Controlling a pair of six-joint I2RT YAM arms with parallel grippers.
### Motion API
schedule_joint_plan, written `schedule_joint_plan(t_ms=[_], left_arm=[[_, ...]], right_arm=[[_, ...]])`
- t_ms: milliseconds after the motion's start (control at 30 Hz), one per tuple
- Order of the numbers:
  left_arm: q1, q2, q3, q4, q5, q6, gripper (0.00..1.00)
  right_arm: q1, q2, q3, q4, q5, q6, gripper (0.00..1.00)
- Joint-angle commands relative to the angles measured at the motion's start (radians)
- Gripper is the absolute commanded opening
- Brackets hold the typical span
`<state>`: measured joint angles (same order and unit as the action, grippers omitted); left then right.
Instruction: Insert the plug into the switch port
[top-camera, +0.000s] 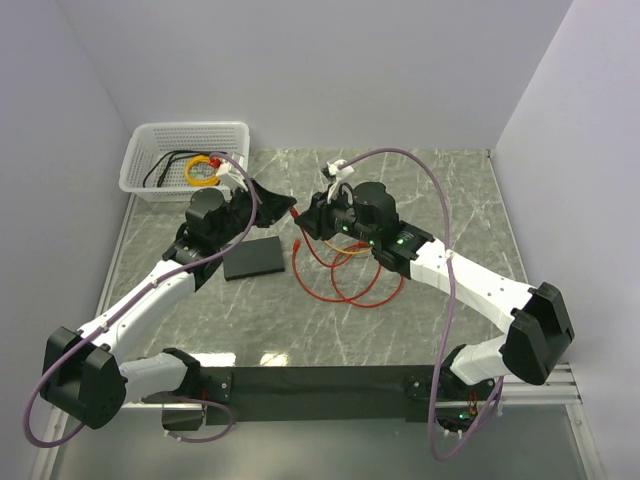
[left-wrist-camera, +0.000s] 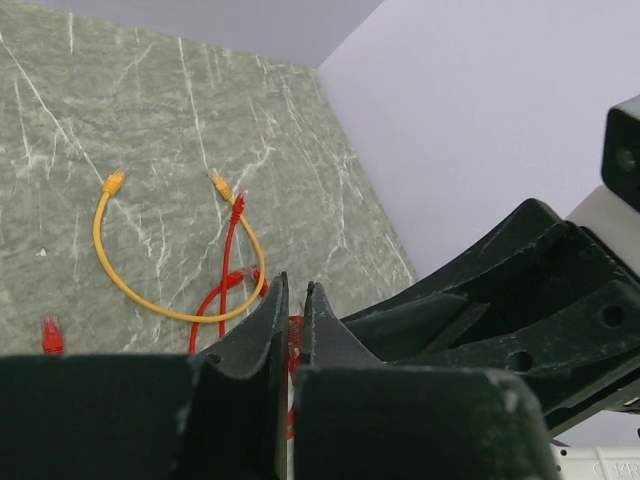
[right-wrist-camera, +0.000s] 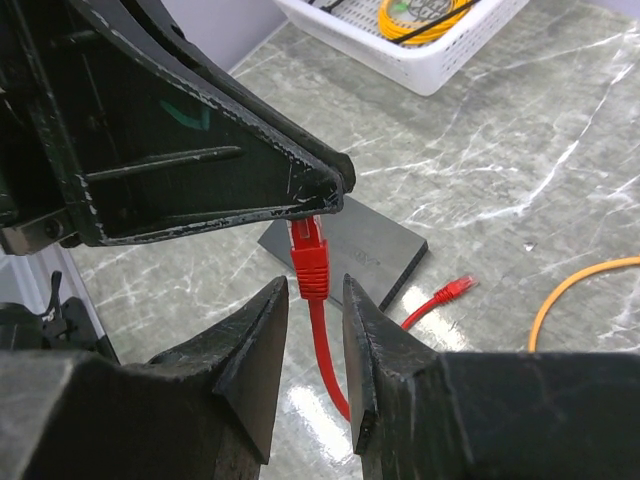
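The plug (right-wrist-camera: 310, 255), a red-booted connector on a thin red cord (right-wrist-camera: 325, 350), hangs pinched at its top between the tips of my left gripper (top-camera: 290, 207), which is shut on it. In the left wrist view a sliver of red plug (left-wrist-camera: 295, 330) shows between the closed fingers. My right gripper (right-wrist-camera: 315, 285) is open, one jaw on each side of the red boot with a small gap on both sides. The flat black switch (right-wrist-camera: 370, 250) lies on the table just beyond and below the plug (top-camera: 294, 214). Its port is hidden.
A white mesh basket (top-camera: 185, 160) holding coiled cables stands at the back left. An orange-yellow cord (left-wrist-camera: 150, 290) and loops of red cord (top-camera: 345, 285) lie on the marble table (top-camera: 450, 190) right of the switch (top-camera: 255, 258). The red cord's other connector (right-wrist-camera: 455, 290) rests near the switch's corner.
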<state>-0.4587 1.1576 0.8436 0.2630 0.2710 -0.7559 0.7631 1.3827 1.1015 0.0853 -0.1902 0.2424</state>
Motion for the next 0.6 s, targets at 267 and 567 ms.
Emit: schedule_joint_plan(t_ms=[267,567], left_arm=[[0.0,-0.024,0.003,0.041,0.005,-0.017,0.01],[-0.001,-0.022,-0.008,0.027,-0.009,-0.022,0.09]], right_arm=[[-0.007,0.012,0.041,0.039,-0.012,0.012,0.31],[-0.007,0.019,0.021,0.048,-0.018,0.015,0.0]])
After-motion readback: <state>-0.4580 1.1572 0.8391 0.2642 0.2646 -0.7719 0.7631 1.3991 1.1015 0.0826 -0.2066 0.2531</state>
